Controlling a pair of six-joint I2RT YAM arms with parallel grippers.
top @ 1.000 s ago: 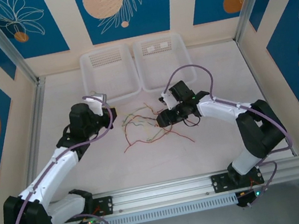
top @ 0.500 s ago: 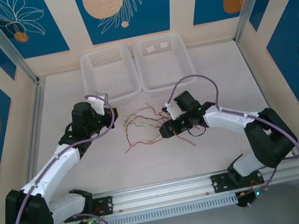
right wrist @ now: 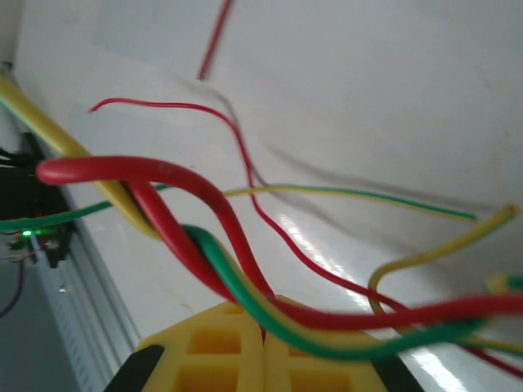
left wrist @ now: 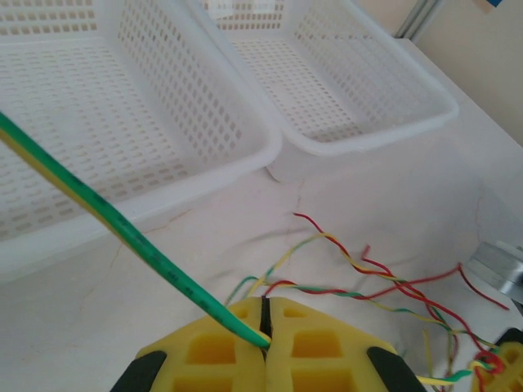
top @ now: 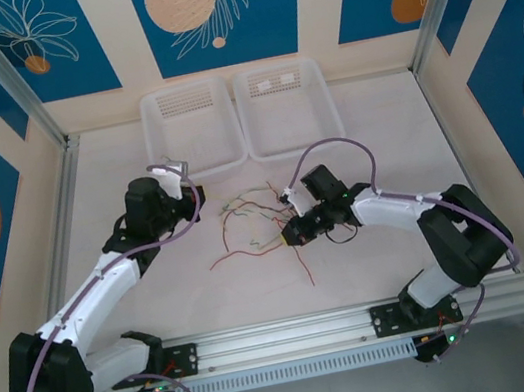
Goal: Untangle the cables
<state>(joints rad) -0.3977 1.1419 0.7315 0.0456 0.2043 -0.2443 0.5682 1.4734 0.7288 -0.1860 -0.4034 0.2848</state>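
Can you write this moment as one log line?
left gripper: shut on cables | right gripper: shut on cables | cables: tangled

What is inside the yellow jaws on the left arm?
A green-and-yellow cable runs into the left gripper, whose jaws are closed on it. The stretch pinched between them is hidden, and so is wherever it comes out beyond them.

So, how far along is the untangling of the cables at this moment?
Nothing looks finished: the cables lie in one knotted bunch, and the two baskets hold none. In hand: the left pincer is shut on a green-yellow cable, the right pincer on a twisted red-green-yellow bundle. Left: separating every cable.
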